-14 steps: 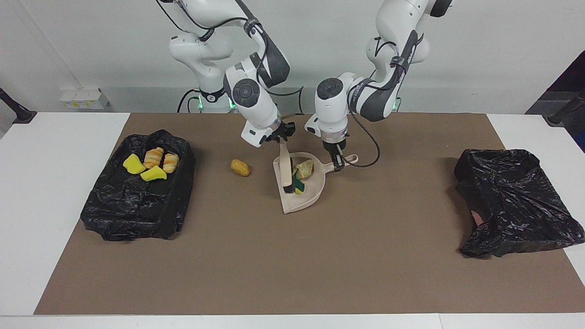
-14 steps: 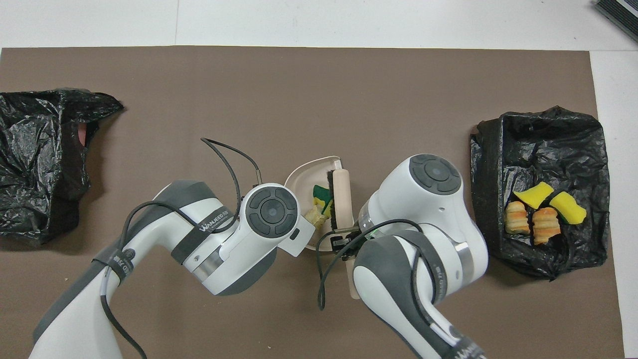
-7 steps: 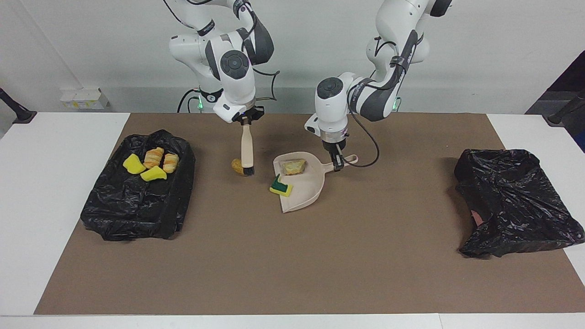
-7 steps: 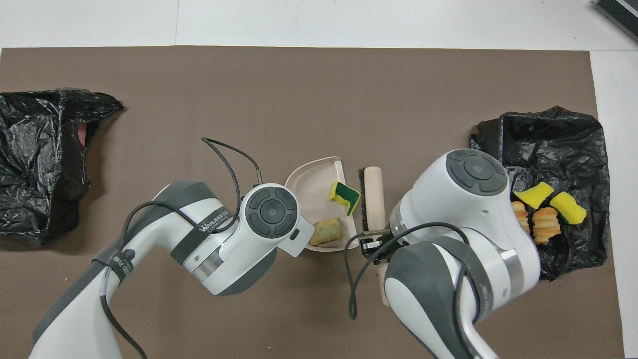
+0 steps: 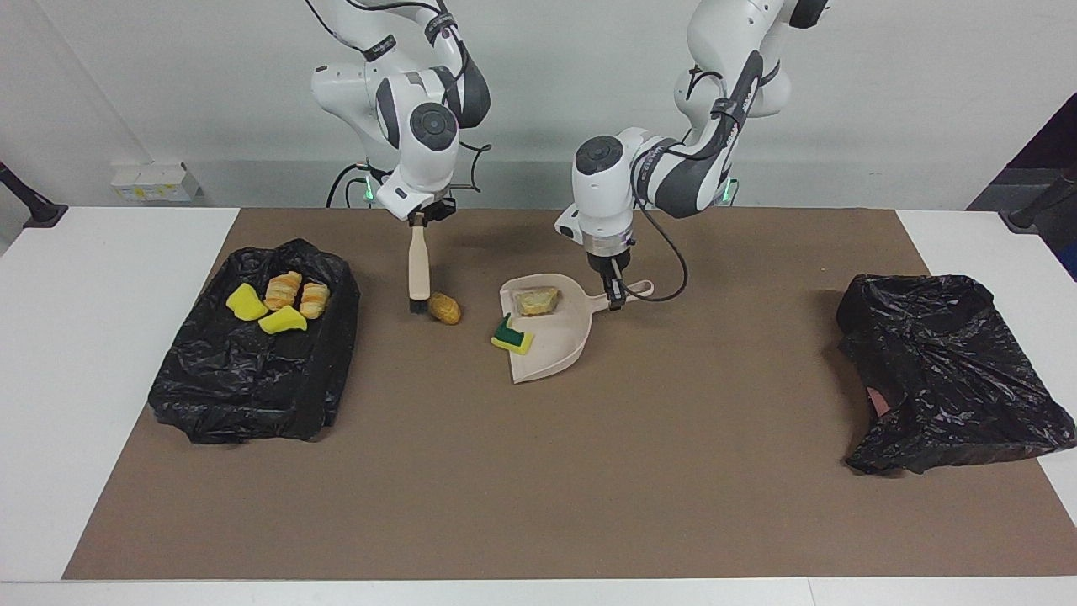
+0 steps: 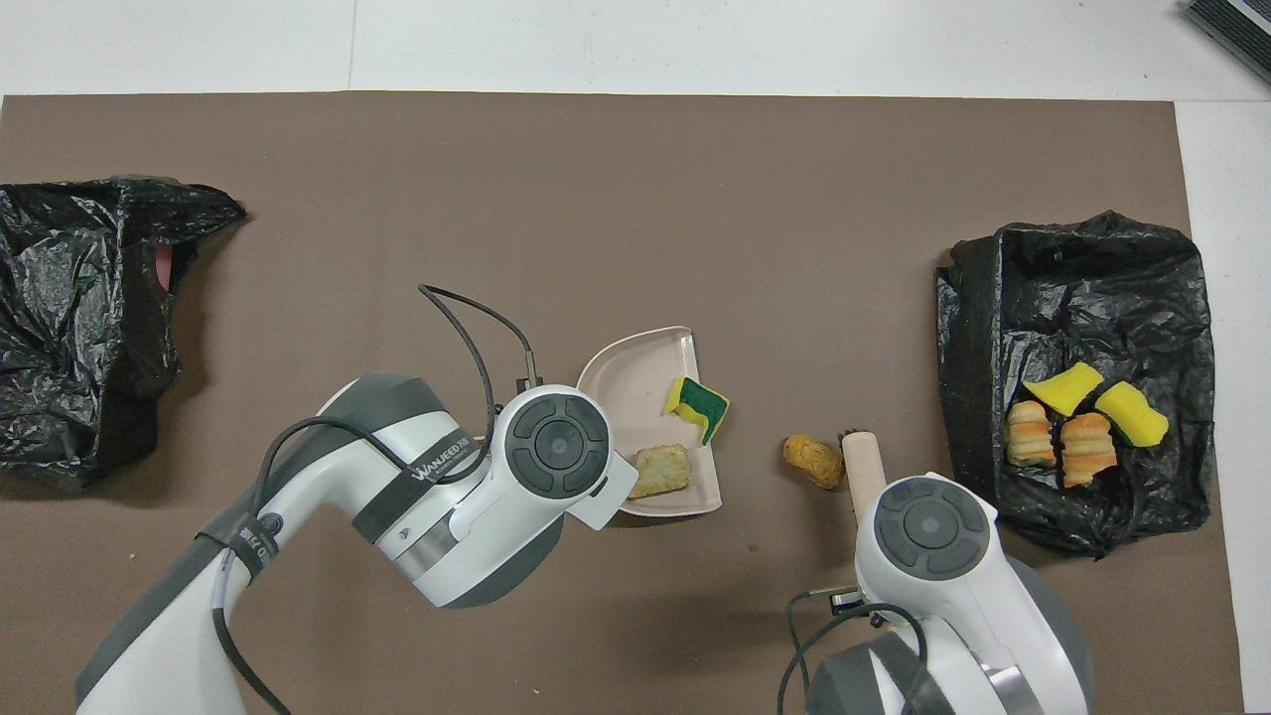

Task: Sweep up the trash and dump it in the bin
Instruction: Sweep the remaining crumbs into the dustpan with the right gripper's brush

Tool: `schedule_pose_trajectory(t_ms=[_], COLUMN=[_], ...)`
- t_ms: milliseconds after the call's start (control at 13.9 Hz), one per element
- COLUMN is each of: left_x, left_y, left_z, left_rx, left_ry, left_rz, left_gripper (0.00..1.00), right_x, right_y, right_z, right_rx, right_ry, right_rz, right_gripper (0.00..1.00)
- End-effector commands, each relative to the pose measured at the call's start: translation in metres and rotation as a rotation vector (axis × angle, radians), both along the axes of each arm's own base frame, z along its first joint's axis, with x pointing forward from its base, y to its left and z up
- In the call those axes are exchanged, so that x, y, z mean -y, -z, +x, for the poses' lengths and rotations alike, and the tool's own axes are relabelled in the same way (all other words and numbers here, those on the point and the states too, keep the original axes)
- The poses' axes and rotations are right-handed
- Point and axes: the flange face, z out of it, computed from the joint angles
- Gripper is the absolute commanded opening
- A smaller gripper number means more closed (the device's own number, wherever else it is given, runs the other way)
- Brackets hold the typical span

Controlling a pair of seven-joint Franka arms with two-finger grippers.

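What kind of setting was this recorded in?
Probably a robotics lab bench, not a home: two arms work at a white table under a brown mat, with staged trash, a dustpan and bag-lined bins.

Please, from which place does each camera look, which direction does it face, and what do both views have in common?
Facing view: high across the table, facing both robots; whole arms show, left gripper holding the dustpan, right gripper holding the brush.
Overhead view: above the robots' end, looking steeply down; arms enter from below.
Shared: dustpan, brush, bread chunk, both black bags, half a turn apart.
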Motion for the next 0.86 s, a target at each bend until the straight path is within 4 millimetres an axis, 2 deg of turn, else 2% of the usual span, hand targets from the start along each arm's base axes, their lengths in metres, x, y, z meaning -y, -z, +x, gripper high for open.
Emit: schedule_pose_trajectory(t_ms=[0,144,216,288,432,576,792], left_x=[-0.005,-0.006,-0.007,-0.008,-0.012,-0.013,-0.014], left_y=[-0.001,0.000,0.001,0.004,0.006,0.005,0.005], left_z=[-0.011,-0.012,-0.013,-0.015,-0.015,-0.014,-0.013], left_rx=[0.016,0.013,0.009,0.006,0.005,0.004,0.003], left_ry=[0.013,0.014,0.013,0.015,0.015,0.016,0.022], left_rz=[0.016,0.020,0.026,0.029,0.030,0.029,0.029], left_gripper=[0.00,0.00,0.00,0.00,0.00,0.00,0.00], right_x=[0.009,0.001,-0.007,-0.021,-0.043,-0.076,-0.104], right_y=[0.014,0.032,0.043,0.044,0.037,0.029,0.021], right_z=[-0.005,0.006,0.013,0.021,0.026,0.018,0.015], right_rx=[0.012,0.008,0.003,-0.010,-0.024,-0.043,-0.066], right_ry=[-0.037,-0.075,-0.071,-0.058,-0.056,-0.059,-0.033], right_rz=[-0.003,0.051,0.103,0.149,0.225,0.353,0.484], right_gripper=[0.00,0.00,0.00,0.00,0.00,0.00,0.00])
